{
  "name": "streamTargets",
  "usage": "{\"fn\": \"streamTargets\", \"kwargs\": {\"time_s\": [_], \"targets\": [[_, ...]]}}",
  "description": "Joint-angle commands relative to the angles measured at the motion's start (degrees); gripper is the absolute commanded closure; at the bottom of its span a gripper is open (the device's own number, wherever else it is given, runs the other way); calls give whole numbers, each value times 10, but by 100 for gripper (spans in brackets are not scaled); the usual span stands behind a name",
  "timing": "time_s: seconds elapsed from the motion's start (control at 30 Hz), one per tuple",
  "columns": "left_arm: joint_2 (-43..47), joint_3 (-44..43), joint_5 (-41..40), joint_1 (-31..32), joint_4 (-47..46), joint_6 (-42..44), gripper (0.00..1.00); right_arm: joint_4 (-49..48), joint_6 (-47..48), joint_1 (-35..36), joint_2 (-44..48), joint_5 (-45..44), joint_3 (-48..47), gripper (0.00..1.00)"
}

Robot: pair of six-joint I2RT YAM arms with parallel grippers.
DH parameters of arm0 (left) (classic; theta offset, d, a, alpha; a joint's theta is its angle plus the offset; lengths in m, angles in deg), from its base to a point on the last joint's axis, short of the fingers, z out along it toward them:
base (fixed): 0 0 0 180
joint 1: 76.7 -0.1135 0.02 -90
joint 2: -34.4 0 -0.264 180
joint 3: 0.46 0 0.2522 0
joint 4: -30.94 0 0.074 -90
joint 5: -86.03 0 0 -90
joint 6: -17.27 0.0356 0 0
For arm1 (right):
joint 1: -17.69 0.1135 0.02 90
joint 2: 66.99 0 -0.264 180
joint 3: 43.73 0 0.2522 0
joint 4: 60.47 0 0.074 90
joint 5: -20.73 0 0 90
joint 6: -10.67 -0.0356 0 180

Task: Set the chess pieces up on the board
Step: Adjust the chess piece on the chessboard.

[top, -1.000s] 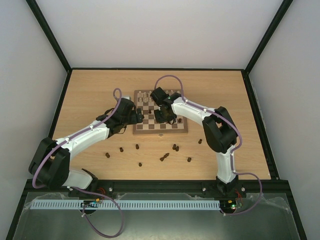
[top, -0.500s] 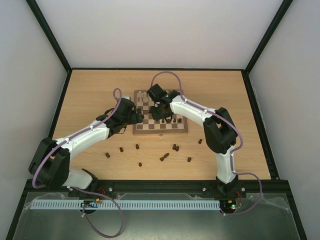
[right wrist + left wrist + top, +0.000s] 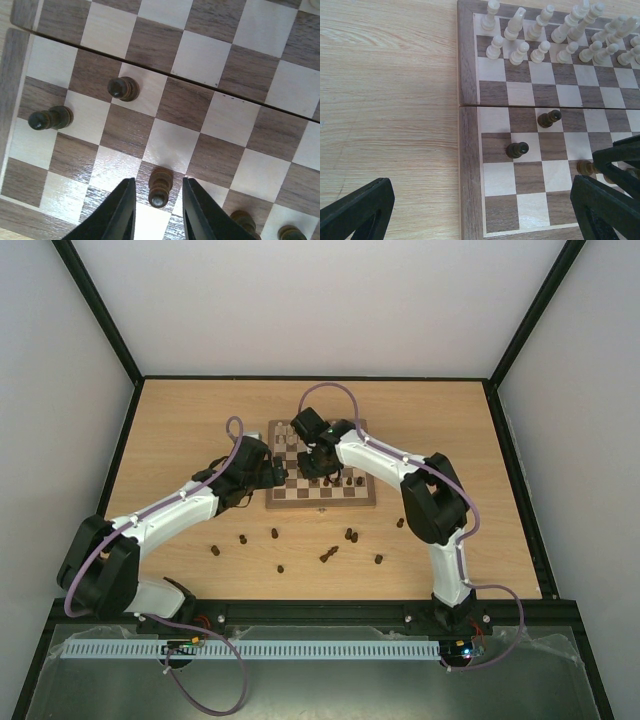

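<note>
Chess pieces of dark brown turned wood [image 3: 517, 150] stand partly on the square checkered wooden board [image 3: 468, 165]. We see one small dark pawn [image 3: 160, 187] upright between our right fingers [image 3: 117, 215], which are slightly parted, a gap showing on each side of it, gripping nothing. Two more dark pawns [image 3: 122, 88] stand beyond those fingers, to their left. Our left fingers [image 3: 360, 210] are spread wide and hold nothing, straddling the board's left edge. The pale cream pieces [image 3: 555, 30] fill two rows well ahead of them. Other dark pieces [image 3: 328, 554] lie scattered on the light wood bench [image 3: 180, 420], behind both pairs of fingers.
</note>
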Motion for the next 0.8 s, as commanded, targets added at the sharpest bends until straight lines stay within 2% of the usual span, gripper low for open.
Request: {"fn": "streamTargets", "kwargs": {"time_s": [0.0,0.5,0.77], "targets": [[24,-14,-20,2,14,2,0,33,5,5,-18,3,-15,76],[75,0,-57,1,18,-12,1,37,5,8,-30,10,-12,88],[89,4,-66,1,19,-16,1,39,1,19,-22,2,-2,89]]}}
